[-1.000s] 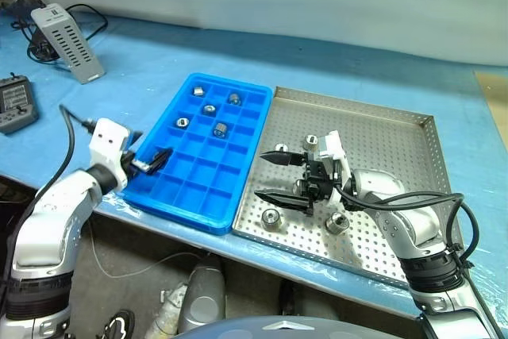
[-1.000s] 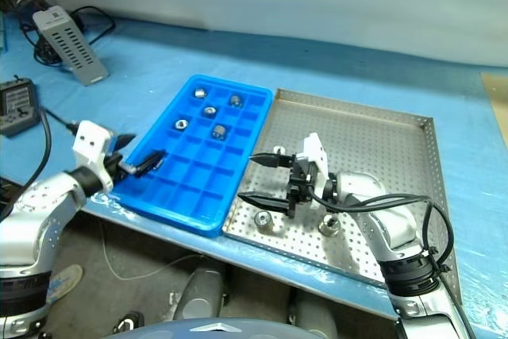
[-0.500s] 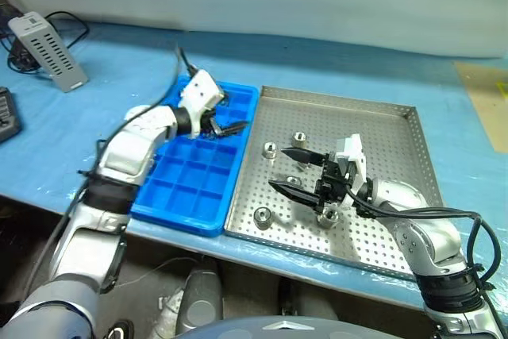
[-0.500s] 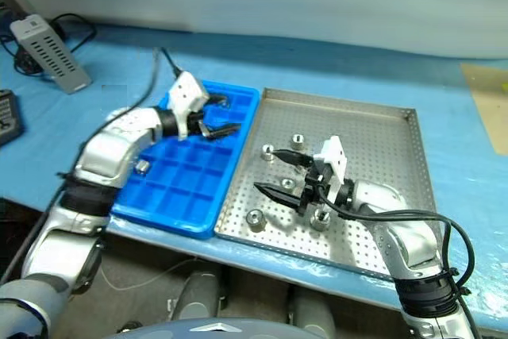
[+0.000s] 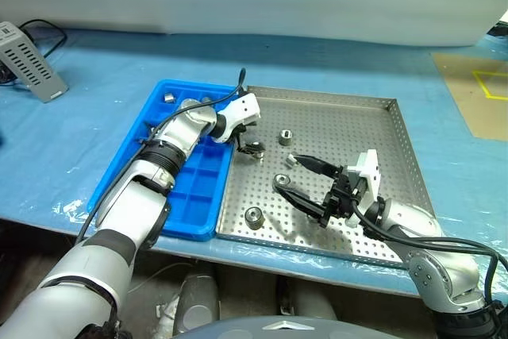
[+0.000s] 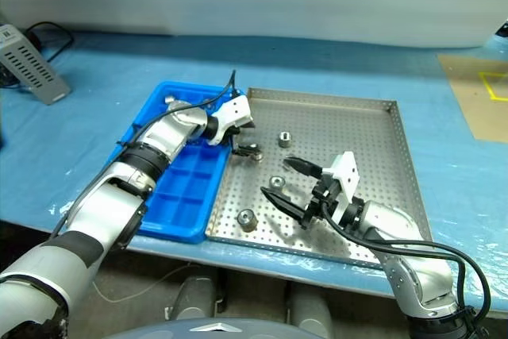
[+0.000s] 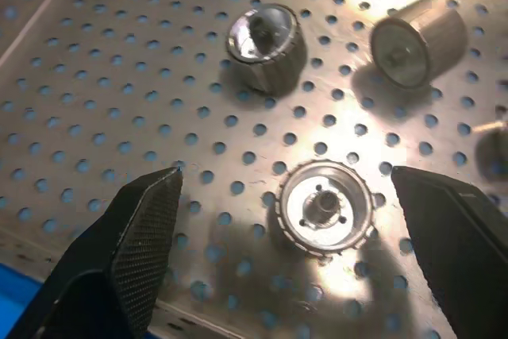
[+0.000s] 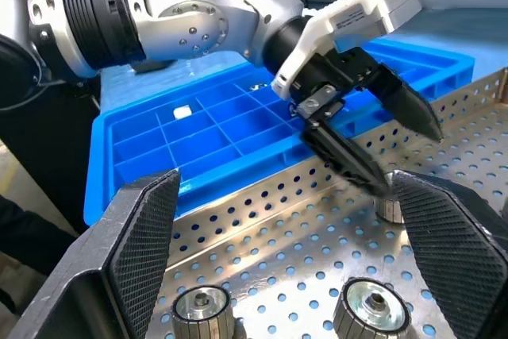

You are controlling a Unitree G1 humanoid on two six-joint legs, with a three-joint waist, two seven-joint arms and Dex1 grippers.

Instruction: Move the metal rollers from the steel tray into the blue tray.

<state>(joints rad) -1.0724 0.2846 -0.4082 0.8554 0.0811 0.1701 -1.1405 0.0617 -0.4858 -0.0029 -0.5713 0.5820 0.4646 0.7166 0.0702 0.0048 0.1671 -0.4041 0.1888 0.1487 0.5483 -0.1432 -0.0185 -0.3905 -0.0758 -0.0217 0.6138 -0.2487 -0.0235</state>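
Note:
The steel tray (image 5: 357, 129) lies right of the blue tray (image 5: 197, 190). Loose metal rollers stand on its perforated floor (image 5: 286, 137), (image 5: 279, 181), (image 5: 254, 216). My left gripper (image 5: 250, 148) hangs open over the steel tray's left part, by the blue tray's edge. In the left wrist view its fingers (image 7: 139, 236) stand apart on either side of one upright roller (image 7: 325, 208), with two more rollers (image 7: 263, 41) beyond. My right gripper (image 5: 284, 174) is open and empty over the tray's middle, pointing toward the left gripper (image 8: 361, 144). Two rollers (image 5: 169, 98) show in the blue tray's far compartments; my left arm hides others.
A grey box (image 5: 28, 61) with cables sits at the far left of the blue-covered table. The table's front edge runs just below both trays. A brown sheet with yellow tape (image 5: 476, 89) lies on the table at the far right.
The camera has swung right. My left arm came from the blue tray's near side, across it, and lowered over the steel tray's left part. The right gripper drew back slightly, still open.

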